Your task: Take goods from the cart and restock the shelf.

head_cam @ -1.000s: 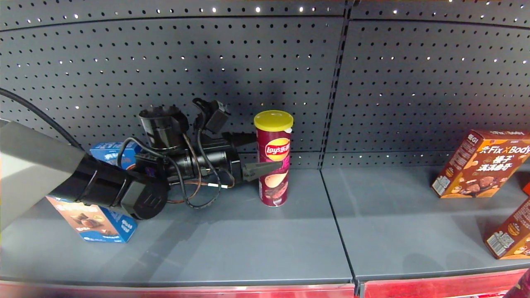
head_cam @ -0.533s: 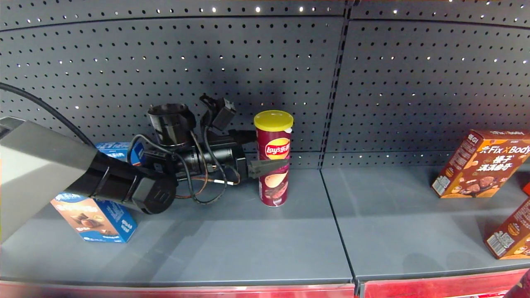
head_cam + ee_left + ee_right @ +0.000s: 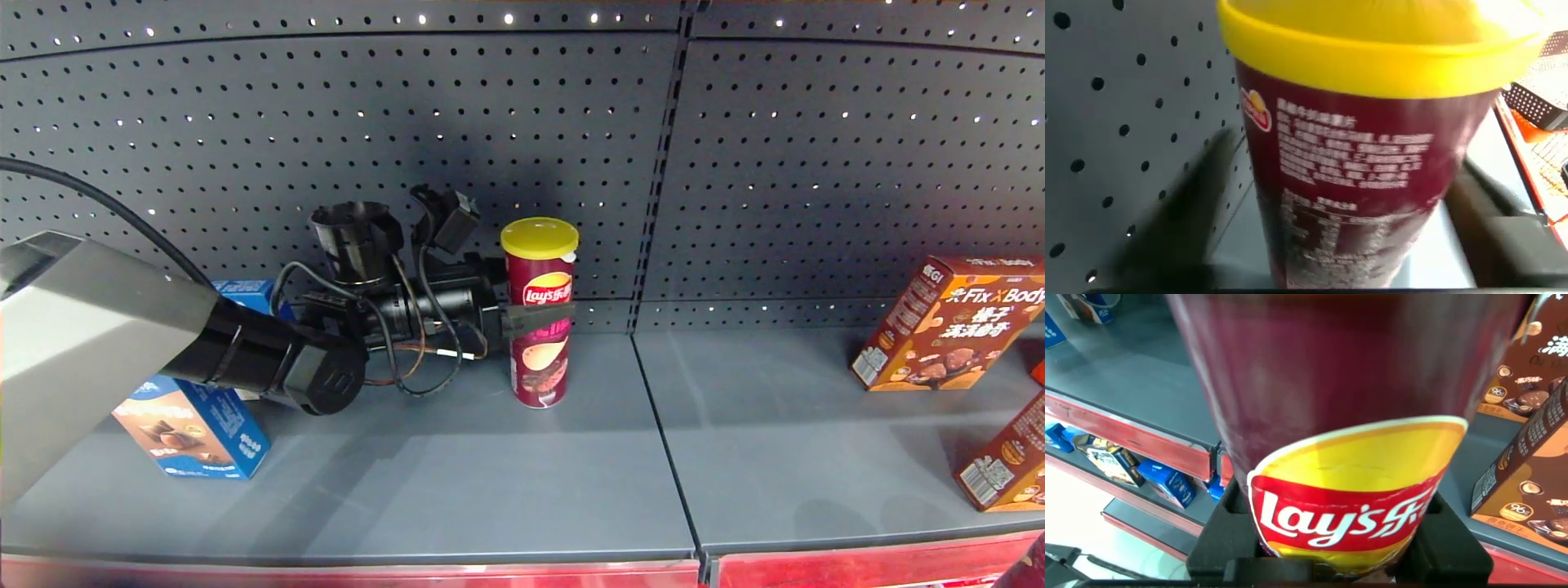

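Note:
A maroon chips can (image 3: pixel 539 363) with a yellow lid stands upright near the back of the grey shelf (image 3: pixel 490 482). My left gripper (image 3: pixel 542 300) reaches in from the left and is open around the can's middle, with one finger (image 3: pixel 545 312) across its front. The left wrist view has the same can (image 3: pixel 1372 163) close up, with a finger (image 3: pixel 1507 241) beside it and a small gap between them. My right gripper (image 3: pixel 1347 547) is shut on a second chips can (image 3: pixel 1355 449), held in front of the shelf.
Two blue snack boxes (image 3: pixel 192 429) (image 3: pixel 245 290) sit at the shelf's left under my left arm. Brown boxes (image 3: pixel 951 322) (image 3: pixel 1004 461) lean at the right. A pegboard wall (image 3: pixel 735 163) closes the back. Bare shelf lies between the can and the brown boxes.
My left gripper has slid to the right along the standing can. The can has stayed in place.

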Robot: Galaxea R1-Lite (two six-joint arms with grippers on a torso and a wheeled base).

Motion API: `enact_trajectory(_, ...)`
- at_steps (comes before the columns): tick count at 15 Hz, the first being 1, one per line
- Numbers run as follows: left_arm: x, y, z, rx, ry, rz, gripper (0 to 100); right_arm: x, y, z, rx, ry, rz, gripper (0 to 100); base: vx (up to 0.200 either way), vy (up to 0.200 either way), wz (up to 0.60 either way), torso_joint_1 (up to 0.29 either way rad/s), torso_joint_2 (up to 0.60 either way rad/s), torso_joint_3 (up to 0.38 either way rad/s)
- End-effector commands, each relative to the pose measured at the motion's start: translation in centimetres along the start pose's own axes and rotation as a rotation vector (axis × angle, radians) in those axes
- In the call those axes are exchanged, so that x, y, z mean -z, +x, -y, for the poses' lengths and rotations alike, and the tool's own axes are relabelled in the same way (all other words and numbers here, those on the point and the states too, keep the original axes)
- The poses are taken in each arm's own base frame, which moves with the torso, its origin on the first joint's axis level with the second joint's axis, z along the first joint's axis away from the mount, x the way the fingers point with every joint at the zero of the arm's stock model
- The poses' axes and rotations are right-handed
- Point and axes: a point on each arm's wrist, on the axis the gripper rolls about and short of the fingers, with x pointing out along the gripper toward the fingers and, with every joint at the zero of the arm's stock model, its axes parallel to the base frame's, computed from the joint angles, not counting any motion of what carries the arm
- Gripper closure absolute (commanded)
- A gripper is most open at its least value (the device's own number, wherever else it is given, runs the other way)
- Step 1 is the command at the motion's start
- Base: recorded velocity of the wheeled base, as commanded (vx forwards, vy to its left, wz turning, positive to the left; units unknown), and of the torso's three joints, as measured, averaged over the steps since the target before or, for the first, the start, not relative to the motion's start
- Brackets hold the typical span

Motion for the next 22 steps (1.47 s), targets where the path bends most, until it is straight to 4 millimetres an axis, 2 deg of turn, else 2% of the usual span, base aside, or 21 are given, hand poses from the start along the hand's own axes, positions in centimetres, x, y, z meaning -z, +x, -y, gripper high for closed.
enact_trajectory(1, 0.2, 0.3, 0.2, 0.006, -0.009, -0.006, 100, 0.0, 0.0, 0.0, -0.001, -0.001, -0.001, 100, 0.000, 0.000, 0.00, 0.000, 0.00, 0.000)
enact_trajectory(5, 0.0, 0.3, 0.5, 0.009, -0.013, -0.009, 100, 0.1, 0.0, 0.0, -0.004, 0.000, -0.004, 100, 0.000, 0.000, 0.00, 0.000, 0.00, 0.000)
enact_trajectory(8, -1.4, -0.4, 1.4, 0.009, -0.001, 0.002, 100, 0.2, 0.0, 0.0, -0.004, 0.002, -0.007, 100, 0.000, 0.000, 0.00, 0.000, 0.00, 0.000)
enact_trajectory(12, -3.8, -1.9, 4.6, 0.033, 0.003, 0.006, 100, 0.3, 0.0, 0.0, -0.001, 0.003, -0.011, 100, 0.000, 0.000, 0.00, 0.000, 0.00, 0.000)
enact_trajectory(13, -3.8, -1.9, 4.6, 0.033, 0.003, 0.006, 100, 0.3, 0.0, 0.0, -0.001, 0.003, -0.011, 100, 0.000, 0.000, 0.00, 0.000, 0.00, 0.000)
enact_trajectory(14, -4.8, -2.5, 6.3, 0.054, 0.013, 0.017, 100, 0.3, 0.0, 0.0, 0.001, 0.003, -0.010, 100, 0.000, 0.000, 0.00, 0.000, 0.00, 0.000)
enact_trajectory(15, -5.2, -2.7, 7.2, 0.065, 0.016, 0.021, 100, 0.3, -0.1, 0.0, -0.001, 0.001, -0.007, 100, 0.000, 0.000, 0.00, 0.000, 0.00, 0.000)
enact_trajectory(18, -5.0, -3.6, 8.8, 0.079, -0.001, 0.005, 100, 0.4, -0.4, -0.1, -0.001, 0.002, -0.016, 100, 0.000, 0.000, 0.00, 0.000, 0.00, 0.000)
enact_trajectory(22, -4.1, -4.3, 9.6, 0.074, -0.025, -0.018, 100, 0.5, -0.7, -0.1, -0.003, 0.003, -0.023, 100, 0.000, 0.000, 0.00, 0.000, 0.00, 0.000)
